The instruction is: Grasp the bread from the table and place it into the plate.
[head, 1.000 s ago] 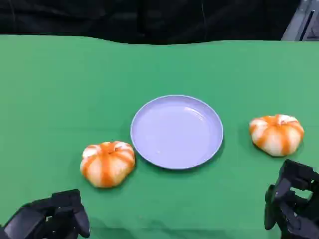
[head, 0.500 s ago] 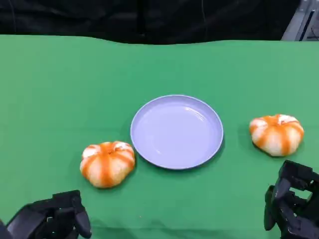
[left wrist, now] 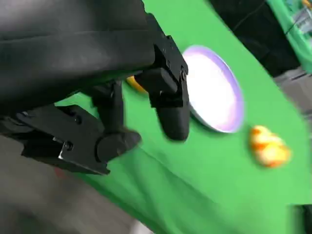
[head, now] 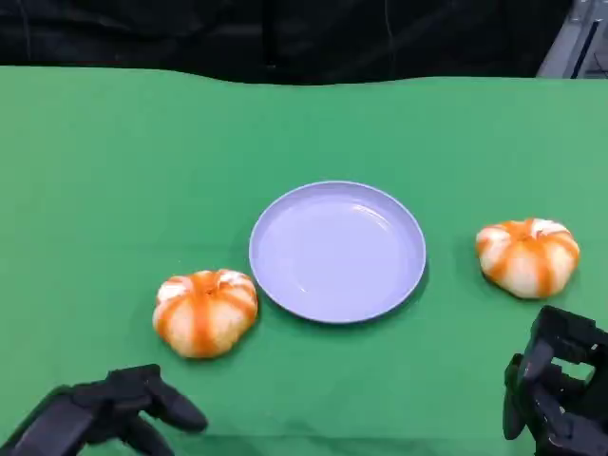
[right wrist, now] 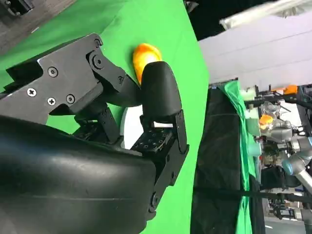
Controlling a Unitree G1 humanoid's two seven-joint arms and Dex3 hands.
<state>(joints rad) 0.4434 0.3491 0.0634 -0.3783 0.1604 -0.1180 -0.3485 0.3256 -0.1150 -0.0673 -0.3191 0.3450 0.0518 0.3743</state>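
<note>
Orange-and-white striped round bread bun [head: 204, 313] lay on green table cloth [head: 114, 171], just left of plate, apart from it. Left hand [head: 109, 418] hovered near bun, fingers spread, holding nothing. Round lilac plastic plate [head: 337, 252] sat centre. Second striped bun [head: 527, 256] lay right of plate. Right hand [head: 556, 394] near it, fingers curled in, holding nothing.

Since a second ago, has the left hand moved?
Yes. The left hand has spread its fingers, one now reaching further right below the left bread, which hasn't shifted.
</note>
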